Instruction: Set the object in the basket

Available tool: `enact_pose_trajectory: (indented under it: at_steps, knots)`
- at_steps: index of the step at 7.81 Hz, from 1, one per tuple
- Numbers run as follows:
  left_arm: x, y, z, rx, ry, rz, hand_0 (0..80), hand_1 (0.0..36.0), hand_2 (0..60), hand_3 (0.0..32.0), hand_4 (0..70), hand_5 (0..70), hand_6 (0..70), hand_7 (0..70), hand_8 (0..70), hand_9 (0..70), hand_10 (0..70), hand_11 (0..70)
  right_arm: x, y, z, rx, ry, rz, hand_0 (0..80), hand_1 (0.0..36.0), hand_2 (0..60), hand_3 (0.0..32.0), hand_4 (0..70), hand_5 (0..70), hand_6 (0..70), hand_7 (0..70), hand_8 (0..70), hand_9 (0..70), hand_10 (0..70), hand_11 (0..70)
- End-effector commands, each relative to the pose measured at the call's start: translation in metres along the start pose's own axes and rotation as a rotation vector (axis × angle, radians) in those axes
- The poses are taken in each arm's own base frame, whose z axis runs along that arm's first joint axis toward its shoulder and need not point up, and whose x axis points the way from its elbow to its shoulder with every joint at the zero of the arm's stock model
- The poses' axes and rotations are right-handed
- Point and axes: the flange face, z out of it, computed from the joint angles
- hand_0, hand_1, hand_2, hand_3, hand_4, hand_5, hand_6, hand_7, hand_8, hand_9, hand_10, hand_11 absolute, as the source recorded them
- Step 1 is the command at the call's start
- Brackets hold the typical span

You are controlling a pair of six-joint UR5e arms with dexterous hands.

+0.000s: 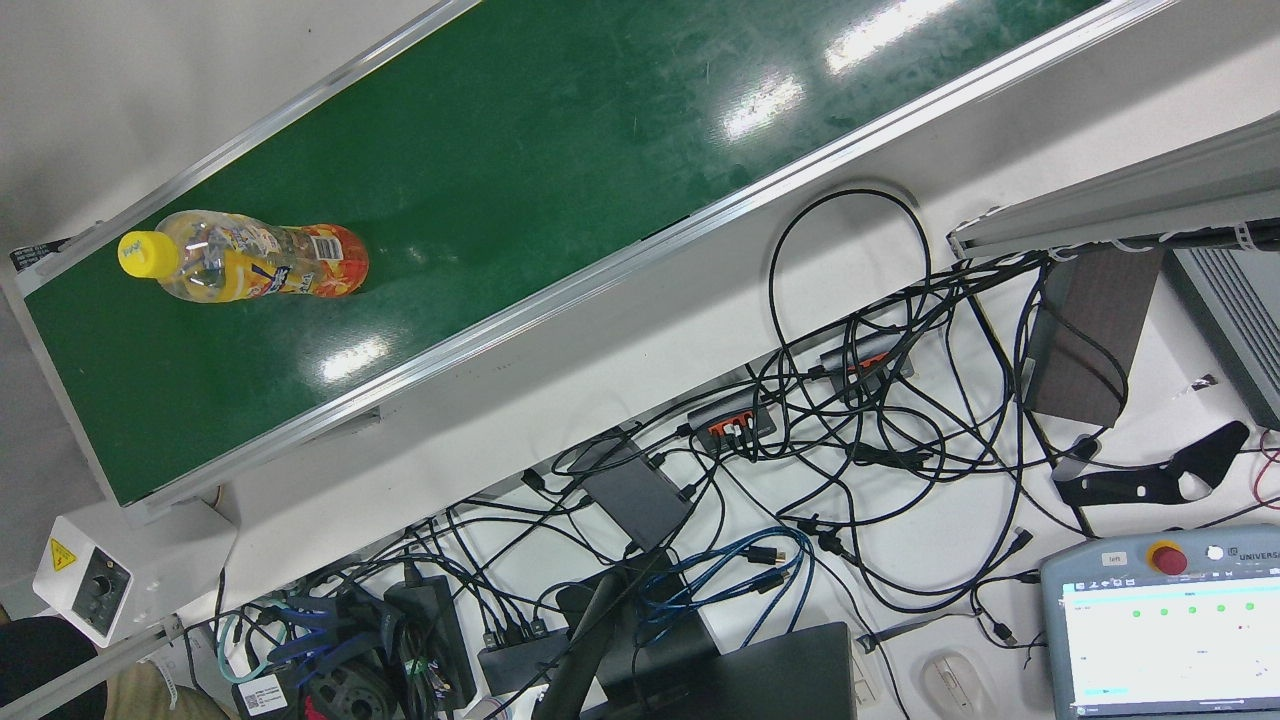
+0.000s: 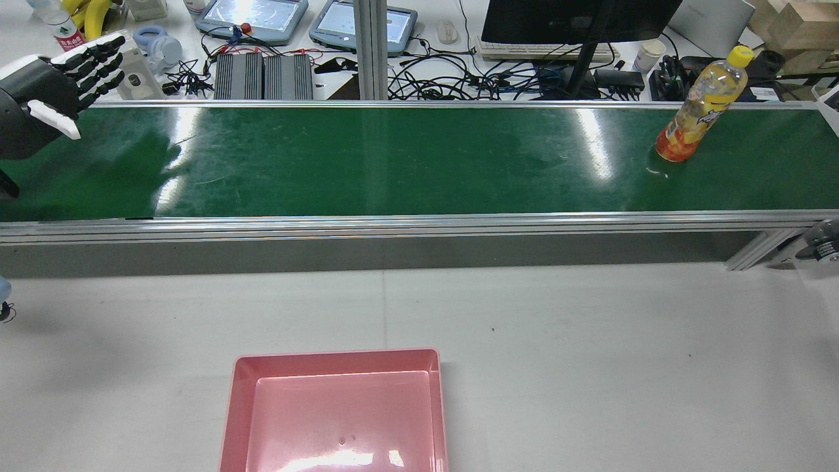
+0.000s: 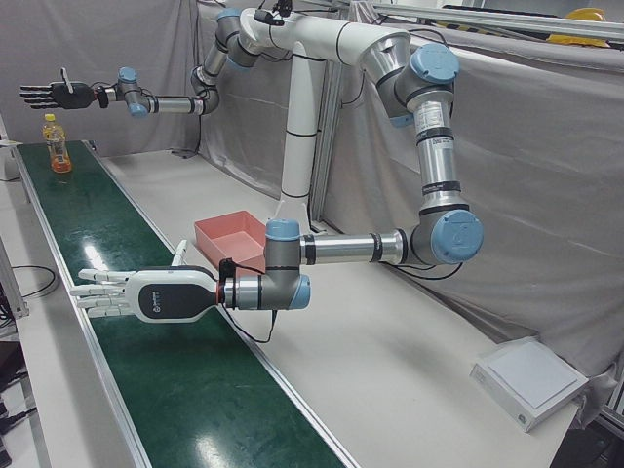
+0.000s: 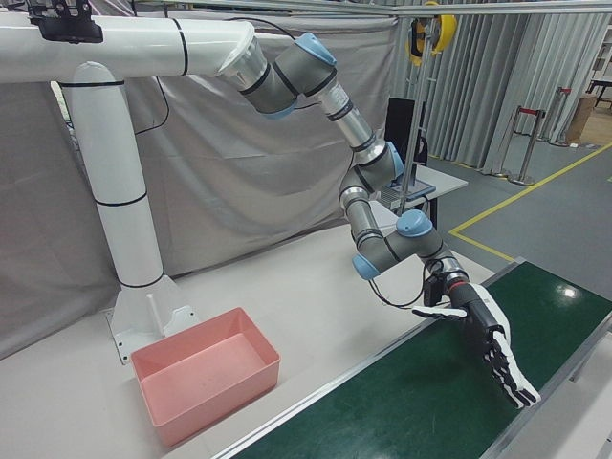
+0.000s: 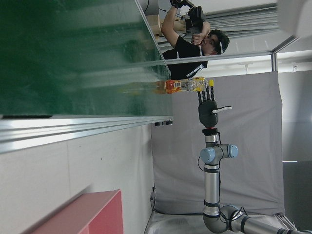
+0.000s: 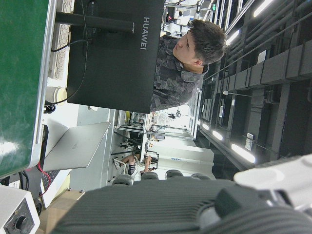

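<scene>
A clear bottle (image 2: 698, 105) with a yellow cap and an orange-yellow label stands upright near the right end of the green belt (image 2: 393, 164); it also shows in the front view (image 1: 245, 262). My right hand (image 3: 54, 95) is open and empty, hanging in the air a little above the bottle (image 3: 58, 143) and apart from it. My left hand (image 2: 46, 92) is open and empty, fingers spread flat over the belt's far left end, also seen in the left-front view (image 3: 136, 292). The pink basket (image 2: 334, 354) sits empty on the white table before the belt.
Aluminium rails edge the belt. Beyond it lie cables, a monitor (image 2: 577, 19), teach pendants (image 2: 252, 16) and a belt control box (image 1: 85, 585). A white box (image 3: 526, 380) lies on the table at my left. A person (image 6: 192, 63) stands behind the monitor.
</scene>
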Motion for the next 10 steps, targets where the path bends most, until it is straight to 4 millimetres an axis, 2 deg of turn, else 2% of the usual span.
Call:
enact_pose_trajectory:
  at_steps: [1, 10]
  knots:
    - [-0.0015, -0.0021, -0.0015, 0.005, -0.003, 0.002, 59.6, 4.4, 0.0, 0.0, 9.3, 8.5, 0.0, 0.0, 0.0, 0.0, 1.9, 4.4, 0.0, 0.0, 0.0, 0.0, 0.0, 0.001, 0.0, 0.0, 0.0, 0.0, 0.0, 0.0, 0.0, 0.0, 0.0, 0.0, 0.0, 0.0]
    - [-0.0013, -0.0014, -0.0013, 0.004, -0.002, 0.002, 59.6, 4.5, 0.0, 0.0, 10.1, 9.6, 0.0, 0.0, 0.0, 0.0, 1.9, 4.4, 0.0, 0.0, 0.0, 0.0, 0.0, 0.001, 0.0, 0.0, 0.0, 0.0, 0.0, 0.0, 0.0, 0.0, 0.0, 0.0, 0.0, 0.0]
